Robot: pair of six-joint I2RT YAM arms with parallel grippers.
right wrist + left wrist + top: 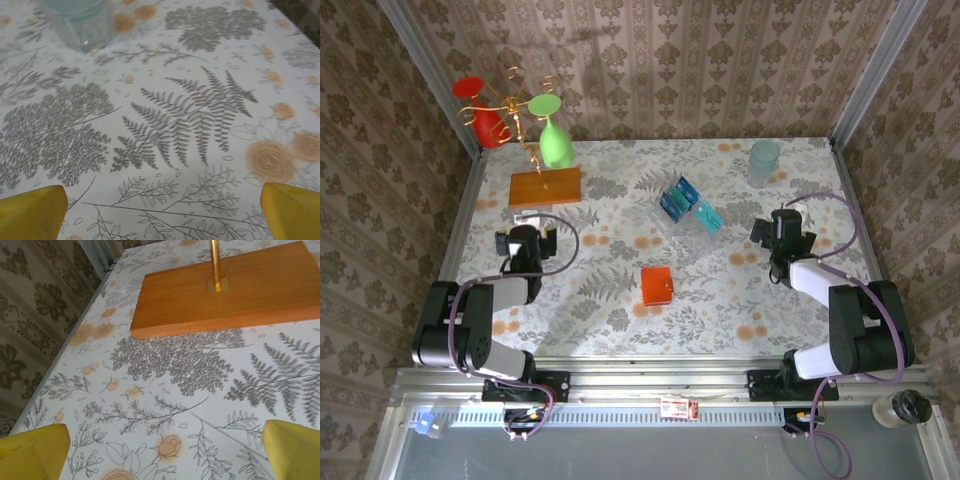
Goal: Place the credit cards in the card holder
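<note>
No text, number or brand can be read. A small red-and-white sticker (678,407) on the rail (600,414) at the table's near edge seems to carry print, but it is too small to make out

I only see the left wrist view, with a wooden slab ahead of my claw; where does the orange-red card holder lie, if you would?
Observer: The small flat orange-red square card holder lies near the middle of the table, to the right of your left claw.
Operator: Thank you; and the cards?
Observer: The glossy blue and teal credit cards sit in a clear plastic tray beyond the holder.
Operator: And on the other side?
Observer: The right claw is open, facing a pale teal tumbler.
</note>
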